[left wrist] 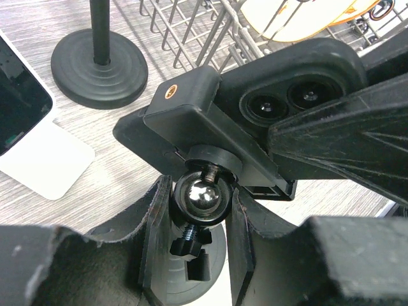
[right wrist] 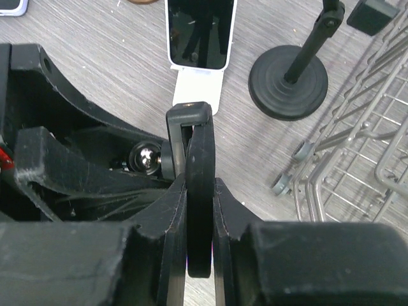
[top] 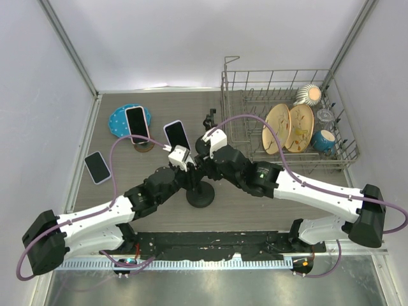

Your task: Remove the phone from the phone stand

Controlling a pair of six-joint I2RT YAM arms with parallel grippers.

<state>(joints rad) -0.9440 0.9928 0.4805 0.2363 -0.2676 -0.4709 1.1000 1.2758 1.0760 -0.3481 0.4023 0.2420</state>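
Left wrist view: the left tool (left wrist: 199,201) pinches the chrome ball joint (left wrist: 199,193) of the phone stand (left wrist: 213,158), one finger on each side. The right tool's black finger (left wrist: 290,95), two round holes showing, holds the stand's empty clamp (left wrist: 185,105), at 1 o'clock of the ball.

Right wrist view: the right tool (right wrist: 199,191) grips the stand's empty clamp, which is seen edge-on between its fingers. The clamp's far end is at 12 o'clock.

Top view: both tools meet above the stand's round base (top: 201,195), mid-table (top: 255,213). A white phone (top: 177,135) stands at 11 o'clock of the base.
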